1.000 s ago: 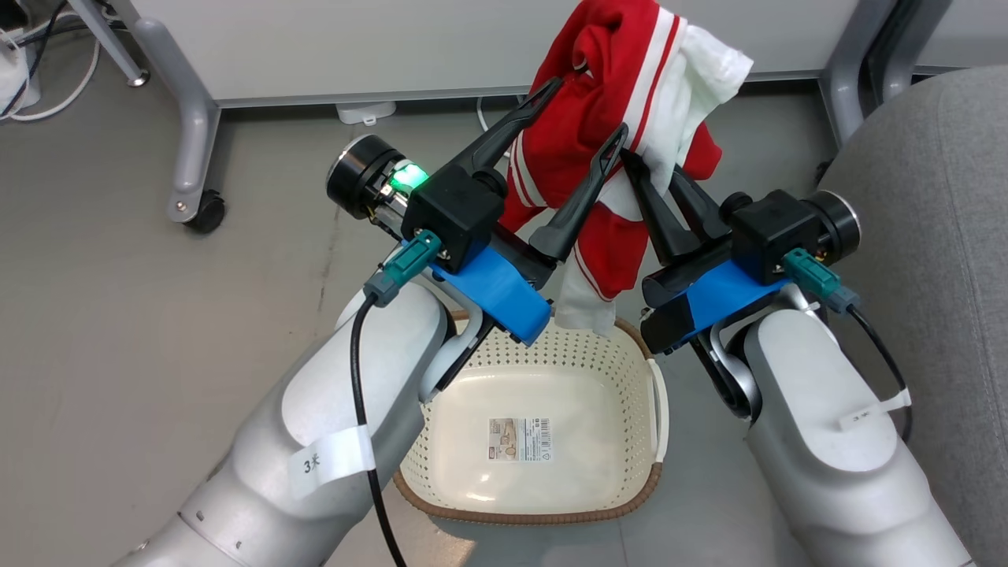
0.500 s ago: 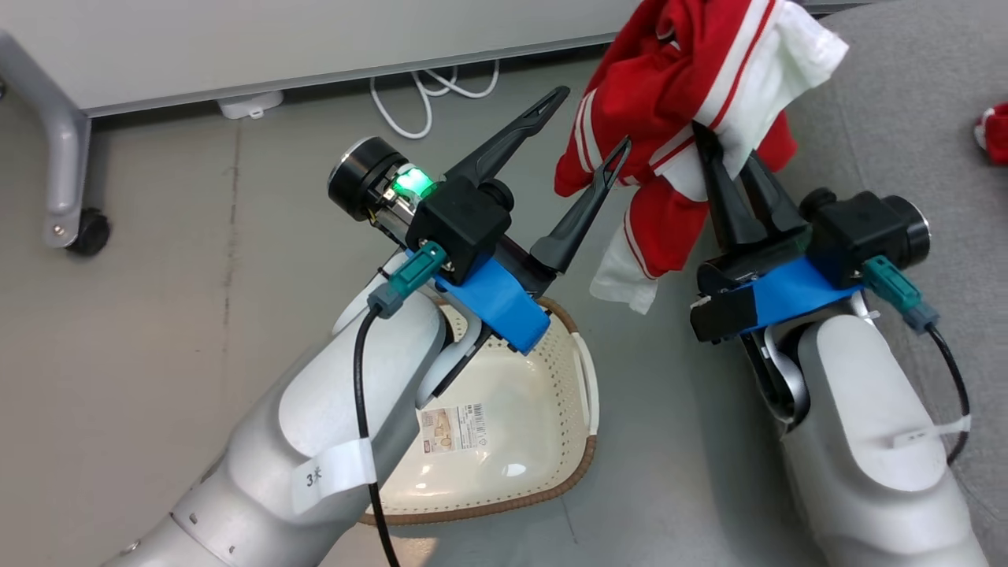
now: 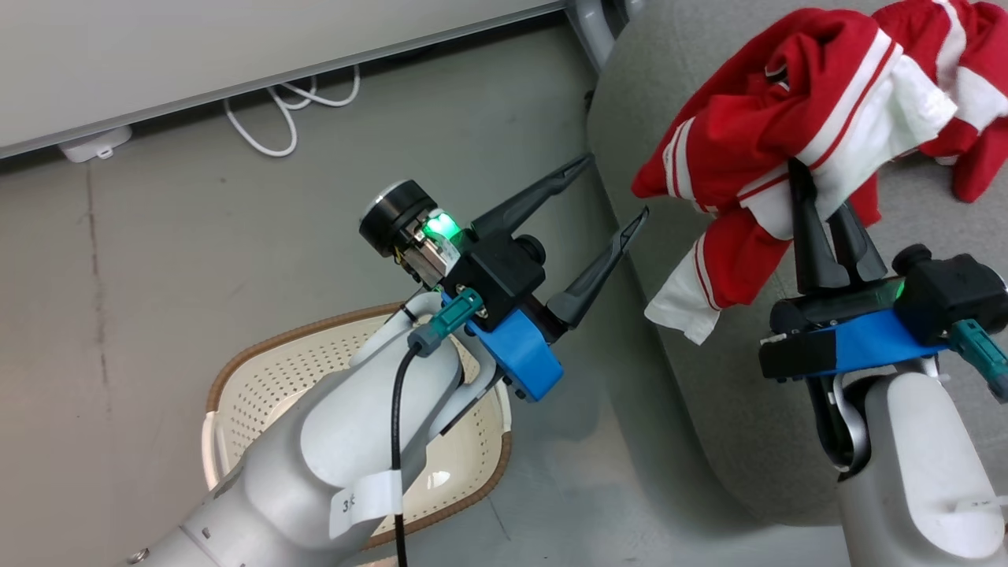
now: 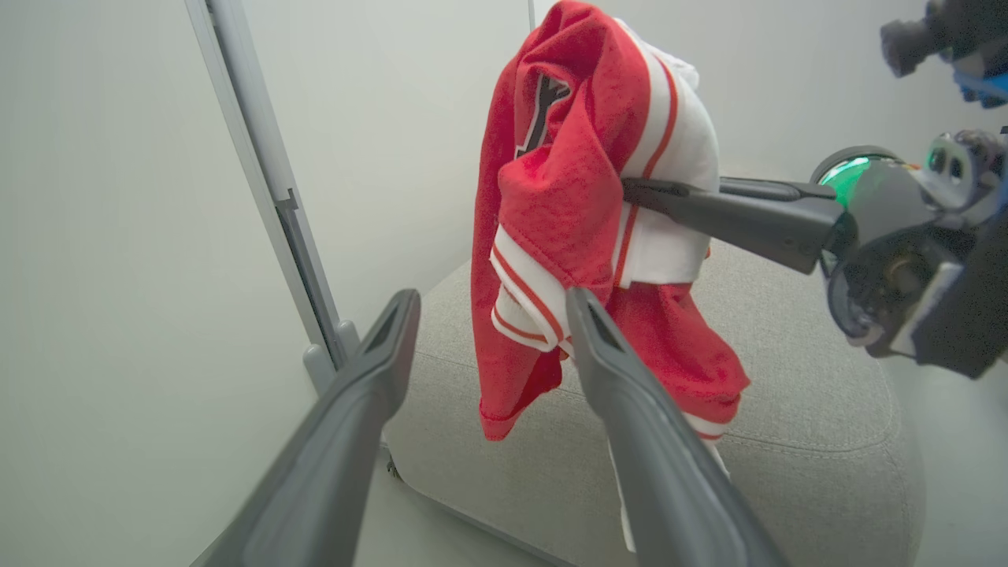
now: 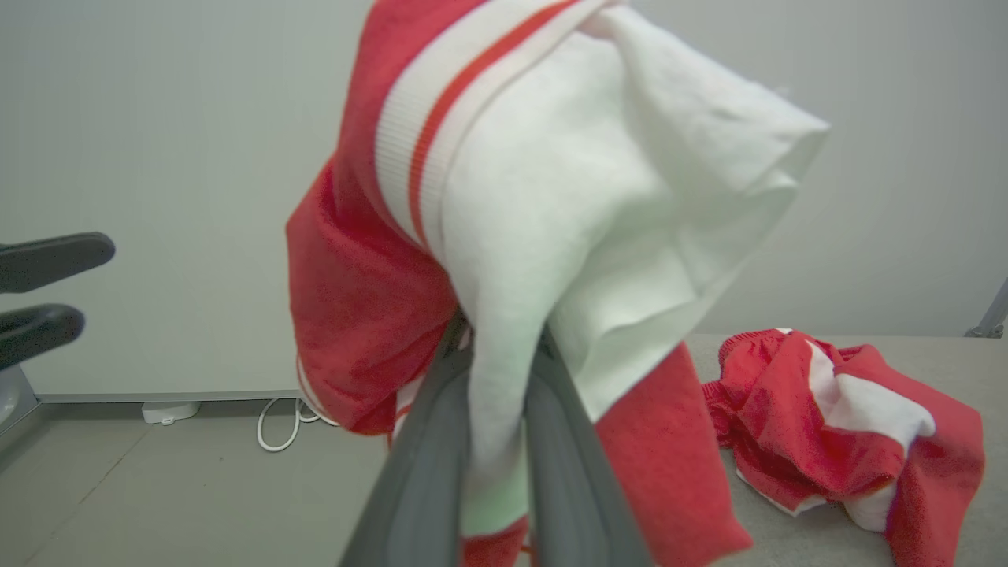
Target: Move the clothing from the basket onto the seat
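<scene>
My right gripper point(image 3: 815, 197) is shut on a red garment with white panels point(image 3: 787, 118), which hangs in the air over the near edge of the grey seat point(image 3: 709, 394). The cloth hides the fingertips. A second red and white piece point(image 3: 969, 94) lies crumpled on the seat further back, also seen in the right wrist view point(image 5: 835, 425). My left gripper point(image 3: 616, 186) is open and holds nothing, just left of the hanging garment point(image 4: 575, 181). The cream basket point(image 3: 268, 378) sits on the floor at lower left, partly under my left arm; the part that shows holds nothing.
White cables point(image 3: 276, 118) and a small white box point(image 3: 94, 142) lie on the floor along the base of a pale panel point(image 3: 236, 39). A grey metal leg point(image 3: 591, 24) stands at the seat's far corner. Bare grey floor lies between basket and seat.
The head view has swung right, bringing the seat in and the basket to the lower left. My right gripper has carried the garment from above the basket to over the seat; the left fingers have drawn clear of it.
</scene>
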### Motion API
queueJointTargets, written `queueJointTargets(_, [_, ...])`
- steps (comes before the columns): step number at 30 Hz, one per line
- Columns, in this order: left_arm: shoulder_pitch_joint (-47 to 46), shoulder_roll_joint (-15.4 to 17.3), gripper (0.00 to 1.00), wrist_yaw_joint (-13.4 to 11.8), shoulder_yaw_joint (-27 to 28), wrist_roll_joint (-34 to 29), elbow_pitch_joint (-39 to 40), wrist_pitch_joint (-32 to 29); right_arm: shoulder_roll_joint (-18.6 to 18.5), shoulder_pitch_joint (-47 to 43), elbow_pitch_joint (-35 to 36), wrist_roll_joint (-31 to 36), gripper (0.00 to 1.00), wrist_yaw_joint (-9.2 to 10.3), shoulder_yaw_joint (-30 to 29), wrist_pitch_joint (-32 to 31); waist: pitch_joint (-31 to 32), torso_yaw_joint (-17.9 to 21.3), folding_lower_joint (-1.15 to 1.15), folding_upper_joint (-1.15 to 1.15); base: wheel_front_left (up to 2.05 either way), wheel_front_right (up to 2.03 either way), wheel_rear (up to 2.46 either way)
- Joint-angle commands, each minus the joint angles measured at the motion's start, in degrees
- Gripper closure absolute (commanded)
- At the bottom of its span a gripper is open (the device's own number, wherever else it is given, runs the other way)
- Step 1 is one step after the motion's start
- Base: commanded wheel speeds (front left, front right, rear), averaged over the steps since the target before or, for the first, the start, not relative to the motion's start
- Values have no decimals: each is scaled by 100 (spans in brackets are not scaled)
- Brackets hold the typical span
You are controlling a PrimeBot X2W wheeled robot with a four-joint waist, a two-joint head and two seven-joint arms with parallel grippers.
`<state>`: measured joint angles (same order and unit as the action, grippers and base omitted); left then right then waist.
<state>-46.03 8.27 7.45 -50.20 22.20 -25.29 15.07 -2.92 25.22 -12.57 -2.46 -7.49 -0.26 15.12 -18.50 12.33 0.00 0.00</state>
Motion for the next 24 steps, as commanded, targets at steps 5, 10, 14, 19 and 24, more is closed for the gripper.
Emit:
queueJointTargets(5, [77, 29, 0, 2, -261, 91, -89, 15, 6, -357, 237, -45, 100, -1, -242, 4, -34, 400, 0, 0, 0, 0, 0])
queueJointTargets(10, [117, 1, 0, 2, -495, 174, -148, 15, 5, -659, 378, -102, 100, -1, -462, 4, -40, 553, 0, 0, 0, 0, 0])
queueJointTargets(14, [130, -5, 0, 2, -526, 206, -167, 15, 6, -797, 464, -145, 100, -1, -528, 4, -32, 615, 0, 0, 0, 0, 0])
queueJointTargets(19, [109, 0, 0, 2, -469, 243, -156, 15, 5, -872, 515, -140, 100, -1, -526, 4, -13, 621, 0, 0, 0, 0, 0])
queueJointTargets(24, [19, 38, 0, 2, -371, 154, -95, 15, 5, -552, 642, -59, 100, -1, -467, 4, -160, 546, 0, 0, 0, 0, 0])
